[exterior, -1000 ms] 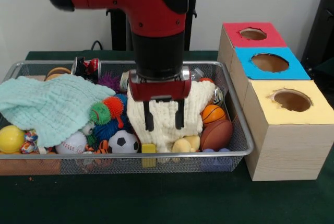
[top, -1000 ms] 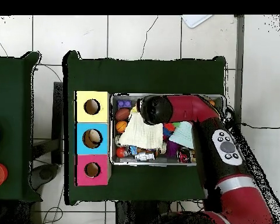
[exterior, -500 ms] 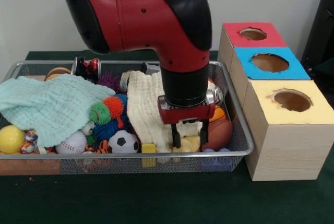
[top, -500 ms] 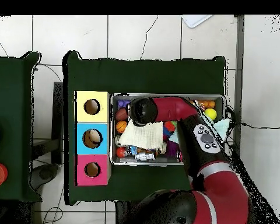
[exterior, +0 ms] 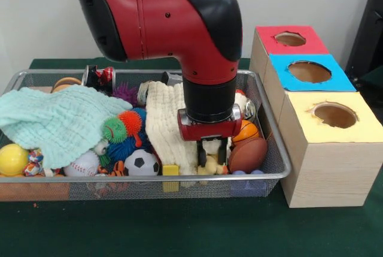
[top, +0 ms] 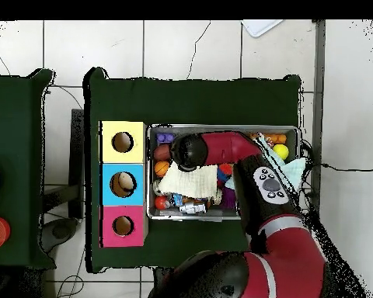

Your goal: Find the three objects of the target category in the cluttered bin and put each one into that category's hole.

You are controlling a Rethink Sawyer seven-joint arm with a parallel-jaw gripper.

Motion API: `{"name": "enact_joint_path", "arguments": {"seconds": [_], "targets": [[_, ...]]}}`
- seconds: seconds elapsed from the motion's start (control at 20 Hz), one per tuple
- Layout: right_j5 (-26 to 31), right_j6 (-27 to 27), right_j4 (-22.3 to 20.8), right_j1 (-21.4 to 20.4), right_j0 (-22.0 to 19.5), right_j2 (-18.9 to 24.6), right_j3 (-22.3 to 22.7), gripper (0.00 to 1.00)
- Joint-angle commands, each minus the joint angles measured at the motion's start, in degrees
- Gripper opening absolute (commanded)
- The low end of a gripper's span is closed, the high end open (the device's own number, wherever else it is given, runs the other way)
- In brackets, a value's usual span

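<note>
My gripper point(exterior: 213, 156) is down in the wire bin point(exterior: 280, 162), at its front right beside the cream knitted cloth point(exterior: 163, 126). Its fingers point(exterior: 222, 154) stand close on either side of a yellow soft toy point(exterior: 210, 164), closing on it. A brown football point(exterior: 249, 154) and a small basketball point(exterior: 245, 130) lie just right of the gripper. Three hole boxes stand to the right: yellow point(exterior: 335, 115), blue point(exterior: 309, 72), red point(exterior: 290, 39). In the overhead view the arm's wrist point(top: 188, 151) covers the gripper.
A mint cloth point(exterior: 57, 119) covers the bin's left half. Around it lie a soccer ball point(exterior: 142, 162), a baseball point(exterior: 82, 164), a yellow ball point(exterior: 12, 159), spiky rubber balls point(exterior: 128, 122), a yellow block point(exterior: 170, 170) and cans point(exterior: 99, 76) at the back.
The arm swung from over the cream cloth to the bin's front right and came down. The fingers have drawn in around the yellow soft toy.
</note>
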Motion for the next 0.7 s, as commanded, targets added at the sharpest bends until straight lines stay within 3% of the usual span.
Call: {"name": "enact_joint_path", "arguments": {"seconds": [0.05, 0.5, 0.6, 0.7], "targets": [[-0.74, 3.54, -4.56, 4.08, 2.88, -4.93, -0.26, 0.00], [-2.75, 7.02, -0.46, 2.70, 5.28, -5.79, 0.58, 0.00], [1.47, 7.00, 2.00, -2.96, 5.75, -5.69, 4.01, 0.00], [7.47, 7.08, 6.28, -12.92, 6.32, -4.63, 8.93, 0.00]]}}
